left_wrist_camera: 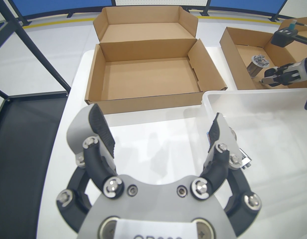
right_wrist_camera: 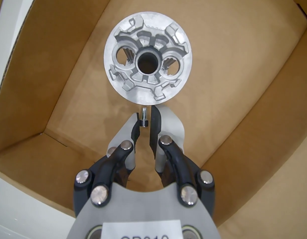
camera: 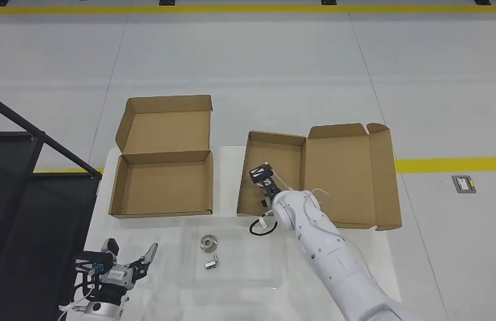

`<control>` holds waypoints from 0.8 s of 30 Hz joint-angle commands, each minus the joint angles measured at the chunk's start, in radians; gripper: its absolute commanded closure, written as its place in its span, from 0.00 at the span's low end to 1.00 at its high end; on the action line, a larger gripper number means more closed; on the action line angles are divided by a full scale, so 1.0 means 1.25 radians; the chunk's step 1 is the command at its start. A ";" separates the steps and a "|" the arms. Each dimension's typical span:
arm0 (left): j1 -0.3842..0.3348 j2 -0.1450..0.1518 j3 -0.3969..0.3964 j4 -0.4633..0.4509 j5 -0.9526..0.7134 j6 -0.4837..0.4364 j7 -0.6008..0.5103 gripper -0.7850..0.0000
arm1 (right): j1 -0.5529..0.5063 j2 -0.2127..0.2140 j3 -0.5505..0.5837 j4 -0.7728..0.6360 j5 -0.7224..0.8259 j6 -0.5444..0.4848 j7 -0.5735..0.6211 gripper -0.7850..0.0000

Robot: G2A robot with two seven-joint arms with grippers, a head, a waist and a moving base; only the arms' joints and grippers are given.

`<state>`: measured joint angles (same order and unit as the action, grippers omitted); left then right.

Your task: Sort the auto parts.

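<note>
White table (camera: 226,188): left cardboard box (camera: 162,183), right cardboard box (camera: 284,160), apart; clear tray (left_wrist_camera: 255,125) near both.

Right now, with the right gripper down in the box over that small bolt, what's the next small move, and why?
Probably lift the right gripper up out of the cardboard box. Its fingers stand apart around the bolt, with a gap on one side, so it looks released beside the metal hub; a ring part and a small block wait in the clear tray.
</note>
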<state>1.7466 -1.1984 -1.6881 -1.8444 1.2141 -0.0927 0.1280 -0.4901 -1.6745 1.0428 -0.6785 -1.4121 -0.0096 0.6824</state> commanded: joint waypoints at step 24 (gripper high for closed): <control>0.000 0.000 0.000 0.000 0.000 0.000 0.000 0.00 | -0.344 0.079 0.122 -0.577 -0.067 -0.159 -0.017 0.73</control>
<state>1.7466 -1.1984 -1.6881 -1.8444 1.2141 -0.0927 0.1280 -0.8802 -1.5815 1.1874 -1.3314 -1.4942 -0.1874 0.6667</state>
